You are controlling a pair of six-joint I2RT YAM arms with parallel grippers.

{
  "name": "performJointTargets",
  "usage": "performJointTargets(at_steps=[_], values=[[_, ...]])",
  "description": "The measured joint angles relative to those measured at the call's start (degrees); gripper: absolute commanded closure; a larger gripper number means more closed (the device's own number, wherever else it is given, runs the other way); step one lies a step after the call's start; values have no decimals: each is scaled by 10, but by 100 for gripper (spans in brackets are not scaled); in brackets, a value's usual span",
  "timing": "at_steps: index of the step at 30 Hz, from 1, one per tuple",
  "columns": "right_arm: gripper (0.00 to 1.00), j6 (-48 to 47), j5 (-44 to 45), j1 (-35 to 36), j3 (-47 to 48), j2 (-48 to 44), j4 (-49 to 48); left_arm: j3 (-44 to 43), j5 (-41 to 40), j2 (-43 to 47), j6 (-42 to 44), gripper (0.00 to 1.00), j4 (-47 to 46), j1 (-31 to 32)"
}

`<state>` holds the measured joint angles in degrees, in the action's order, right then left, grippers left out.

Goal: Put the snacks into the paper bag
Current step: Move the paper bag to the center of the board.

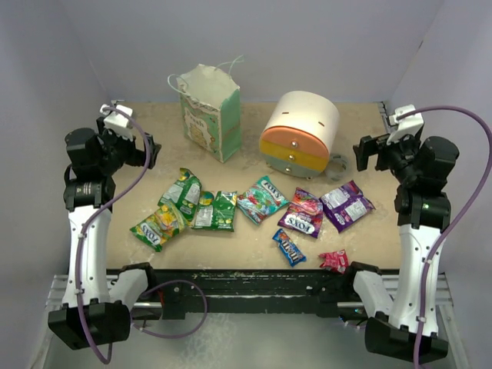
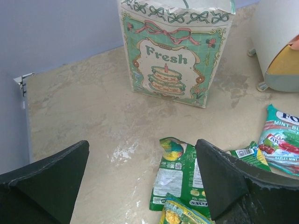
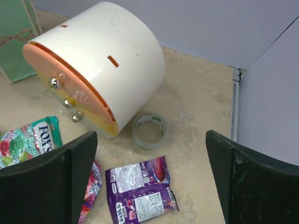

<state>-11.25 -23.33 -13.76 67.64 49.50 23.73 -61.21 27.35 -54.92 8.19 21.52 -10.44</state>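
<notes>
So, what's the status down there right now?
Left gripper open, empty. Right gripper open, empty. Snacks loose on table. Paper bag upright behind them, drawer unit beside it, nothing blocking.

Drawer unit (image 1: 300, 132): set toward the back of the table, right of centre; rounded white shell, orange front over yellow, three metal knobs ranged down the face.
Tape roll (image 3: 149, 131): clear ring, laid flat just beside the drawer unit's base.
Table (image 1: 146, 146): beige, mottled.
Walls (image 1: 254, 38): pale lilac.
</notes>
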Motion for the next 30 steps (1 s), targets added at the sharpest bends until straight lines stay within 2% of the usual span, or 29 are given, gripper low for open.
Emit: performJointTargets(at_steps=[8,13,16,19,30], values=[[0,-21,-28,2,1,4,11,-19,27,-53,11,1,6,8],[0,-28,-43,2,-5,25,12,-80,14,-101,37,1,28,83],[0,-30,-49,2,-20,33,13,-139,9,-129,61,1,54,147],[0,-33,-50,2,-38,38,12,-213,9,-169,80,1,80,182],[0,-37,-62,2,-88,44,3,-452,32,-362,146,1,165,234]])
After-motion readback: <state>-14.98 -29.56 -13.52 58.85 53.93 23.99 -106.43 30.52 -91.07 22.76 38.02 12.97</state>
